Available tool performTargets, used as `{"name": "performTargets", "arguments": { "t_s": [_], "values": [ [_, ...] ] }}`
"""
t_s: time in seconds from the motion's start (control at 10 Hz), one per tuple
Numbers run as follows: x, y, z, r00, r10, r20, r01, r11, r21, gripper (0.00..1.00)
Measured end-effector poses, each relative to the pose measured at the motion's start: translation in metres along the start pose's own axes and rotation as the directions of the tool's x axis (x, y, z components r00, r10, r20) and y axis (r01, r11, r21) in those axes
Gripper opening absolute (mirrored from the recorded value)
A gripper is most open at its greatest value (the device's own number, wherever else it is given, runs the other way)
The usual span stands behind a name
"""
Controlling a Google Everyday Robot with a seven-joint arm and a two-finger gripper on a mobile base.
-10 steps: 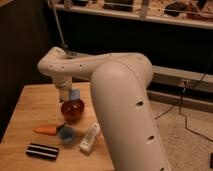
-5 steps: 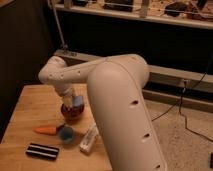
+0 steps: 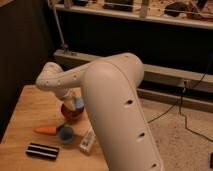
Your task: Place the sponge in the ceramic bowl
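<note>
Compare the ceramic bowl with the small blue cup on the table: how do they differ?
The ceramic bowl is reddish-orange; the cup is blue. The bowl is wider than the cup. The bowl sits farther back, right under the gripper, with the sponge at its rim; the cup stands nearer the front, beside the carrot. Both are round and upright on the table.

We see a wooden table [image 3: 29,109]. On it sits the ceramic bowl [image 3: 71,114], red and shiny. From the bowl, an orange carrot [image 3: 46,130] lies at 8 o'clock. A small blue cup [image 3: 66,133] stands at 6 o'clock. A white bottle [image 3: 87,141] lies at 5 o'clock. A black striped box [image 3: 42,151] lies at 7 o'clock. The gripper [image 3: 74,102] is right over the bowl.
</note>
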Motion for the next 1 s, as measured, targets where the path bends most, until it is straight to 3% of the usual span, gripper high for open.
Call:
{"name": "performTargets", "arguments": {
  "t_s": [0.5, 1.0],
  "values": [
    [-0.021, 0.019, 0.013, 0.999, -0.029, -0.026, 0.029, 1.000, 0.003, 0.77],
    [-0.036, 0.024, 0.019, 0.998, -0.040, -0.052, 0.041, 0.999, 0.015, 0.80]
  ]
}}
